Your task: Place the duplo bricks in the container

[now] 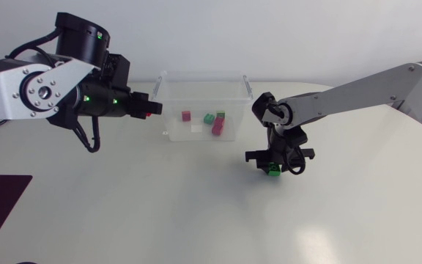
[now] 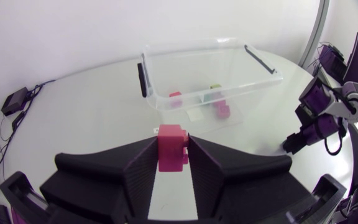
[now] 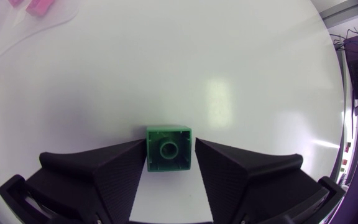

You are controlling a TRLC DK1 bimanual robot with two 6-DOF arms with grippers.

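Fingers (image 2: 135,165) of my left gripper (image 2: 171,138) pinch a red brick (image 2: 170,152) from both sides, held off the table (image 3: 166,62) with the container (image 2: 194,48) just ahead. Those of my right gripper (image 3: 169,146) are still open around a green brick (image 3: 168,148) low at the table, near the container's right end. Several bricks (image 1: 212,121) already lie inside. For the left drop, I'd carry the red brick clear over the rim and past the black handle (image 2: 143,78) before letting go, low enough that it doesn't bounce out. On the right, I'd close the fingers, then lift straight up so the green brick doesn't drag, then swing in at a height that clears the wall. With both arms closing on one box, I'd send them one at a time to keep the grippers apart.
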